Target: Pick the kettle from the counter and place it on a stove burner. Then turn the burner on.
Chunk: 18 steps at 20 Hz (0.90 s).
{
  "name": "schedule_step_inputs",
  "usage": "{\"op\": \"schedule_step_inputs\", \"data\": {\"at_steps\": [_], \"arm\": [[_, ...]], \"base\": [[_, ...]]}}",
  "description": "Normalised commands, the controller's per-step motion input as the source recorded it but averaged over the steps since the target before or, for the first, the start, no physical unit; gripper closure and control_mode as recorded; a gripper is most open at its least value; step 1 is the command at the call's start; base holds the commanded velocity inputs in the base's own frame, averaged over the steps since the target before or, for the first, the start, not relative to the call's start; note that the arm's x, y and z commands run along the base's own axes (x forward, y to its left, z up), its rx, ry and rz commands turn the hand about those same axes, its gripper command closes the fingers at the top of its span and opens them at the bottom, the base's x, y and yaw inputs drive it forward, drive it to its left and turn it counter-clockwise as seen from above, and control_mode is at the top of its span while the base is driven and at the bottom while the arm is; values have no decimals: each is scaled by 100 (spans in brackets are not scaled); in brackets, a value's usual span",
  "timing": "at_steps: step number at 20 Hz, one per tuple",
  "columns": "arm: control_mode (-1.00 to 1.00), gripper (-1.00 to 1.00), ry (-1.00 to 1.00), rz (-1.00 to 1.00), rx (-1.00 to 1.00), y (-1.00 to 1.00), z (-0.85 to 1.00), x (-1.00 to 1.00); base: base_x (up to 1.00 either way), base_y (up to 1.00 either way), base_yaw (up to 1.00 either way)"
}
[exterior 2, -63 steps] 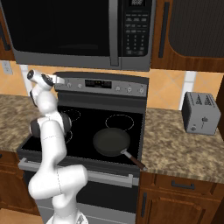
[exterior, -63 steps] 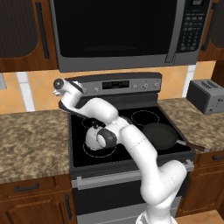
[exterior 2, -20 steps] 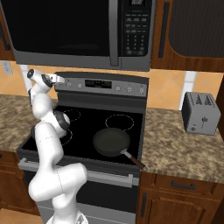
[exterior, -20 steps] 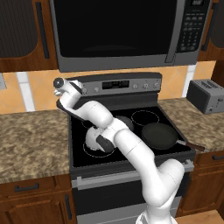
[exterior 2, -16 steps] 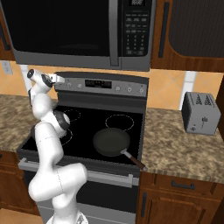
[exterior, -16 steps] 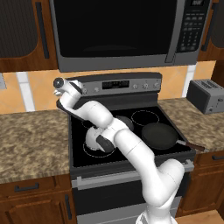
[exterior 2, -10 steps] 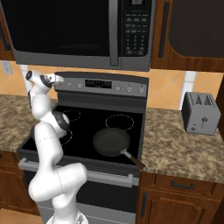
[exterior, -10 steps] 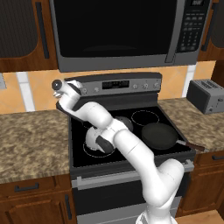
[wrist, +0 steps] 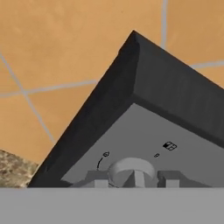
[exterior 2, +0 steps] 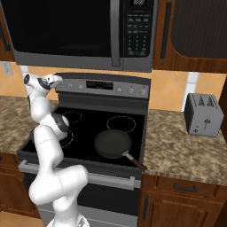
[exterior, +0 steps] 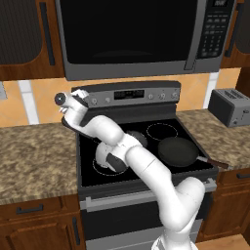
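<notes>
The kettle (exterior: pixel 138 139), a pale silvery dome, sits on the black glass cooktop (exterior: pixel 146 146) toward its left side, mostly hidden behind the arm. The gripper (wrist: pixel 131 180) has its fingers either side of a grey round knob (wrist: pixel 131 171) at the left end of the stove's control panel (exterior: pixel 128 94); I cannot tell whether they press it. A black frying pan (exterior 2: pixel 113 144) rests front right. Speckled granite worktop (exterior: pixel 34 151) flanks the stove, a toaster (exterior 2: pixel 203 114) on its right stretch, a microwave (exterior 2: pixel 80 31) overhead.

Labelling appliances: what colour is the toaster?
Silvery grey toaster with dark slots, clearest in the right base view.
</notes>
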Motion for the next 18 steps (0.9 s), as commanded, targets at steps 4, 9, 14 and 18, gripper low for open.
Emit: {"op": "schedule_step_inputs", "data": {"at_steps": [4, 9, 14, 18], "arm": [[-100, 100, 0, 20, -18, 0, 0, 0], [-100, 100, 0, 21, -16, 0, -1, 0], [-100, 100, -9, 0, 0, 1, 0, -19], [-100, -100, -23, 0, 0, 0, 0, -55]], "base": [[0, 0, 0], [0, 0, 0], [0, 0, 0], [0, 0, 0]]}}
